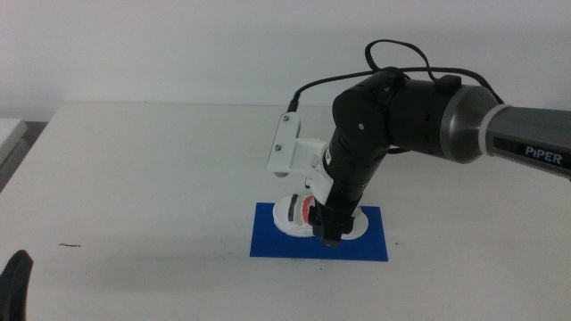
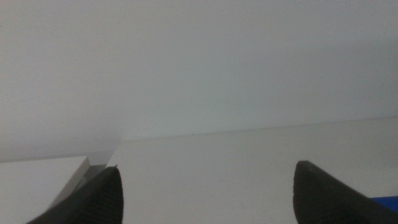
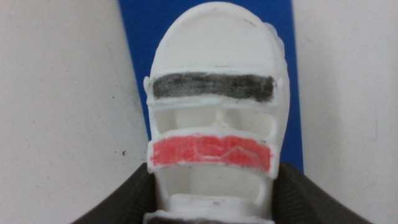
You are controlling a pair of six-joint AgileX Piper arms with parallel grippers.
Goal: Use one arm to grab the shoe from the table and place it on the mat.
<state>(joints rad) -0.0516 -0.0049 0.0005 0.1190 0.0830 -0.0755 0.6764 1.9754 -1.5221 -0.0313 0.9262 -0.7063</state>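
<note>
- Shoe [image 3: 214, 112] is seen held just above the mat [image 1: 268, 241], its white sole not yet on the blue, with the mat showing past its toe in the right wrist view
- Right gripper [image 1: 330, 234] is held straight down over the shoe, and its two dark jaws are pressed against the shoe's two sides at the heel end, behind the red strap [image 3: 211, 151]; the shoe is judged to be gripped, not yet let go
- From the gripper, the shoe's long axis runs directly away toward the toe, past the red strap and then the black strap [image 3: 213, 86], so the jaws are set across its width
- Release is judged to turn on this: the jaws would be opened sideways and lifted clear of the shoe
- Left gripper [image 2: 205, 186] is parked well away from the mat, near the table [image 1: 134, 178] edge, with its jaws spread apart and nothing between them
</note>
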